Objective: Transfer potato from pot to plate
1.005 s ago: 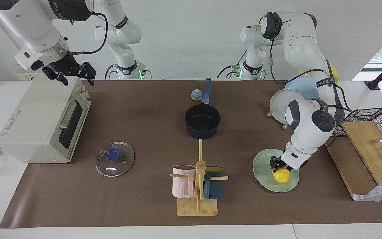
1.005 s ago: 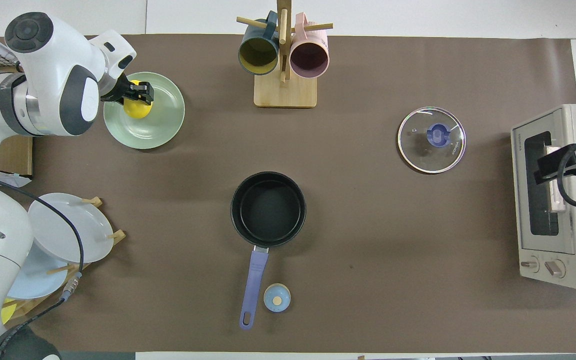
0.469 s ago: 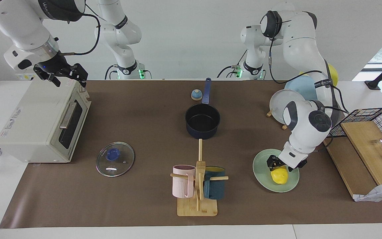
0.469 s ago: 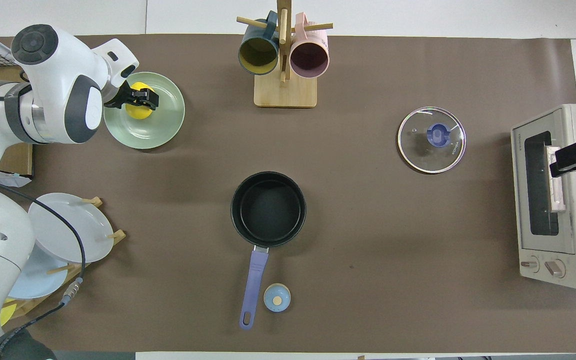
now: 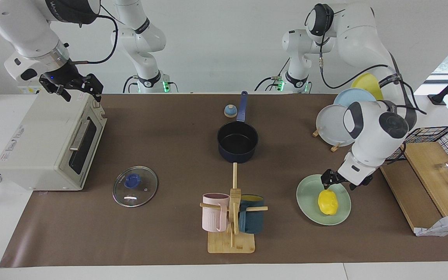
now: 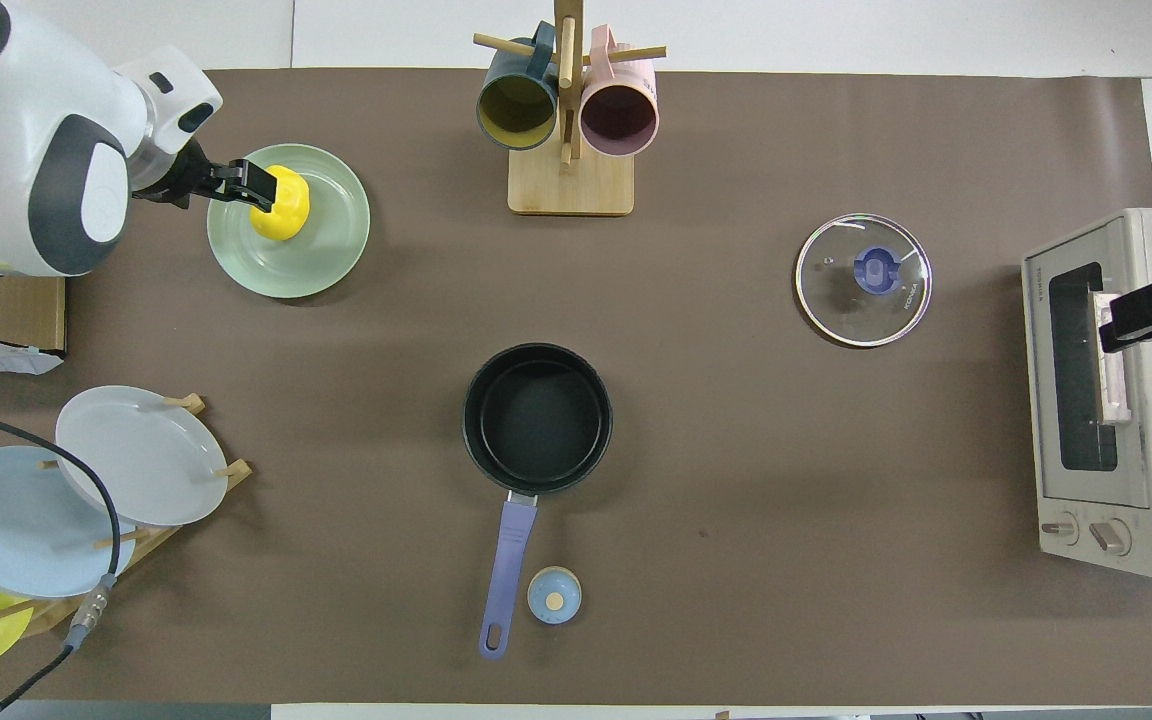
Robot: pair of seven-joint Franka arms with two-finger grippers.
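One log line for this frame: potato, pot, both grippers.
potato: on plate, released | pot: empty | left gripper: open, above plate edge | right gripper: open, waiting over oven

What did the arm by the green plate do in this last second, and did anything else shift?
The left gripper let go of the potato, opened, and lifted back toward the plate's rim, up and away. The potato stayed lying on the plate. The right gripper, open over the toaster oven, drifted a little. The pot, empty, the glass lid and the mug rack did not move.
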